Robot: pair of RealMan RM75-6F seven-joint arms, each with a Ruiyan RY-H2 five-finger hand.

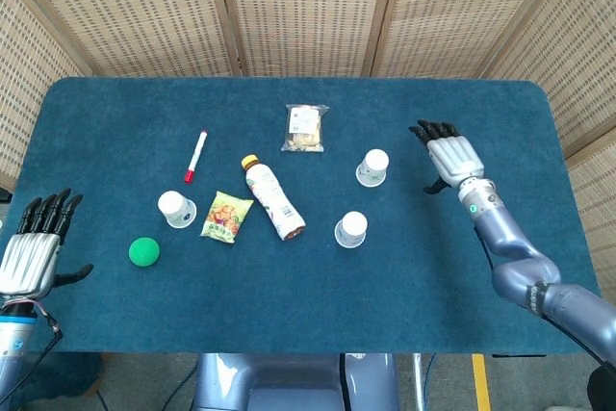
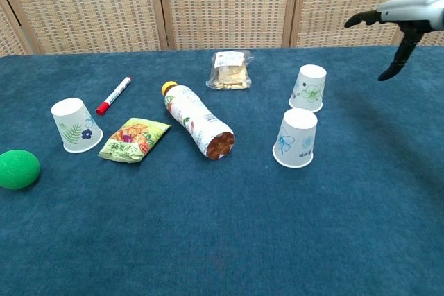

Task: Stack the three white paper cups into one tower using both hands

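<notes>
The desk (image 1: pixel 462 315) is covered with a dark blue cloth, and its far edge lies against a woven screen (image 1: pixel 308 7). Wide bare cloth is seen along the near edge and on the right part, past the cups.

The right arm (image 1: pixel 510 257) is stretched from the near right corner toward the far side. The right hand (image 1: pixel 450 156) is held above the cloth, to the right of the far cup, apart from it. Its fingers are spread and nothing is held in it. The left hand (image 1: pixel 34 247) is found at the near left edge, fingers apart and pointing away, also holding nothing.

A bottle (image 1: pixel 273 198) is lying on its side in the middle. A snack packet (image 1: pixel 227 216) lies just left of it, and a clear bag (image 1: pixel 306 128) lies farther away.

The three white paper cups are standing upside down and separately. The left cup (image 1: pixel 176 209) is placed beside the snack packet. The near right cup (image 1: pixel 351 229) and the far right cup (image 1: pixel 372 167) are near each other, not touching.

A green ball (image 1: pixel 143 251) rests near the left cup. A red marker (image 1: pixel 196 155) lies farther away.
</notes>
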